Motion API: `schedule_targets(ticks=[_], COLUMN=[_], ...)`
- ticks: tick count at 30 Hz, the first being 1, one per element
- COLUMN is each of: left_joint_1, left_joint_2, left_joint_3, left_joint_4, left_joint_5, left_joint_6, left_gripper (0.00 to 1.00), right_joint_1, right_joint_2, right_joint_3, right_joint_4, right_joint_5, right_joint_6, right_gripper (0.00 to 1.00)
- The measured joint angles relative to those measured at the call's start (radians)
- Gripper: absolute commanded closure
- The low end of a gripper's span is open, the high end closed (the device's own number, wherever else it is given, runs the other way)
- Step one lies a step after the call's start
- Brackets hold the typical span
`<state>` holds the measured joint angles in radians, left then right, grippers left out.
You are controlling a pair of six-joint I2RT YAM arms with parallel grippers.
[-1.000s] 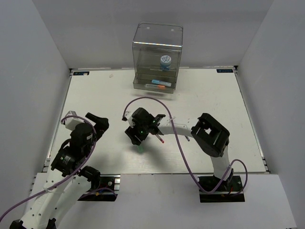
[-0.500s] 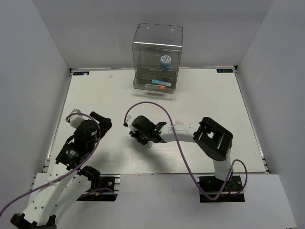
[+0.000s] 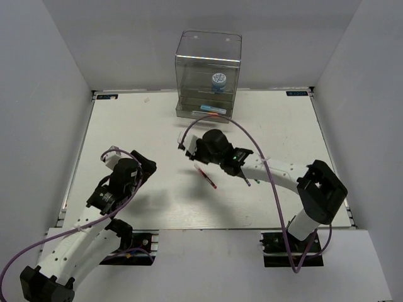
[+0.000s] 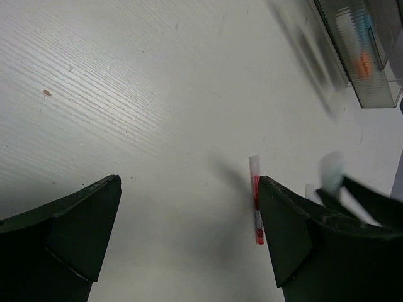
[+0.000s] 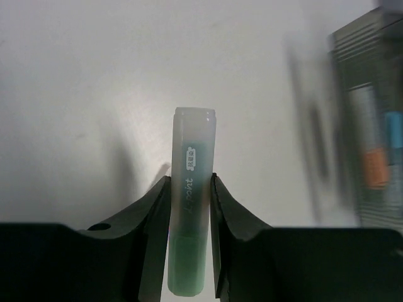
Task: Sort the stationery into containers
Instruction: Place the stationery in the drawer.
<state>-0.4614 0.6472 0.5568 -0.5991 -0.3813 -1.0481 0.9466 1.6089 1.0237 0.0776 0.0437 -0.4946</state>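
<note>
The right gripper (image 5: 189, 184) is clenched on the green marker (image 5: 189, 207). Its jaws pinch the barrel and the pale cap end sticks out past the fingertips, held above the counter (image 5: 75, 94). The right arm (image 3: 280, 171) stretches left and forward from its base, forearm low, wrist over mid-counter.

The clear box (image 3: 208, 66) stands at the far edge, just beyond the wrist. Its lower drawer (image 3: 203, 115) holds an orange-tipped marker (image 5: 376, 167) and a light-blue marker (image 5: 395, 131). The blue-and-white jar (image 3: 218, 80) sits higher up inside the box. The red pen (image 3: 206, 177) lies on the counter just nearside of the right wrist.

The left gripper (image 4: 187, 185) is released, jaws wide apart with nothing between them, above the counter and aimed toward the red pen. The left arm (image 3: 94, 214) is bent and reaches forward on the left side, well apart from the box.
</note>
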Motion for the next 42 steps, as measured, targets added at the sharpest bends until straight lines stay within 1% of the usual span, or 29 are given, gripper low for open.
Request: schedule_targets(ticks=[4,8,12,15,19,23,24,26,30,34,38,39,41,42], left_joint_1=[0.0,0.0,0.0,0.0,0.0,0.0,0.0,0.0,0.0,0.0,0.0,0.0,0.0,0.0], left_joint_2=[0.0,0.0,0.008,0.017,0.017,0.02,0.025,0.037,0.065,0.08,0.098,0.105,0.122,0.135], left_joint_3=[-0.023,-0.036,-0.043,-0.052,-0.065,-0.071,-0.071,-0.072,-0.072,-0.072,-0.072,-0.072,-0.072,-0.072], left_joint_4=[0.019,0.047,0.064,0.078,0.087,0.103,0.109,0.116,0.129,0.137,0.154,0.16,0.173,0.179], left_joint_5=[0.019,0.034,0.053,0.061,0.072,0.083,0.084,0.091,0.103,0.109,0.111,0.111,0.115,0.117], left_joint_6=[0.0,0.0,0.0,0.0,0.0,0.0,0.0,0.0,0.0,0.0,0.0,0.0,0.002,0.003], left_gripper=[0.0,0.0,0.0,0.0,0.0,0.0,0.0,0.0,0.0,0.0,0.0,0.0,0.0,0.0], right_joint_1=[-0.084,-0.198,-0.313,-0.37,-0.41,-0.422,-0.423,-0.426,-0.435,-0.446,-0.463,-0.467,-0.472,-0.475], right_joint_2=[0.019,0.114,0.252,0.325,0.375,0.425,0.441,0.473,0.526,0.546,0.546,0.546,0.546,0.547], right_joint_3=[0.106,0.265,0.455,0.55,0.592,0.616,0.624,0.644,0.679,0.715,0.727,0.727,0.728,0.728], right_joint_4=[0.042,0.061,0.021,-0.02,-0.055,-0.076,-0.08,-0.084,-0.085,-0.087,-0.085,-0.085,-0.085,-0.086], right_joint_5=[-0.008,-0.034,-0.13,-0.211,-0.342,-0.431,-0.444,-0.463,-0.475,-0.479,-0.489,-0.491,-0.492,-0.492], right_joint_6=[-0.069,-0.122,-0.179,-0.228,-0.307,-0.376,-0.387,-0.407,-0.43,-0.437,-0.437,-0.437,-0.436,-0.436], right_gripper=[1.0,1.0,1.0,1.0,1.0,1.0,1.0,0.96,0.96,0.96,0.87,0.8,0.69,0.56])
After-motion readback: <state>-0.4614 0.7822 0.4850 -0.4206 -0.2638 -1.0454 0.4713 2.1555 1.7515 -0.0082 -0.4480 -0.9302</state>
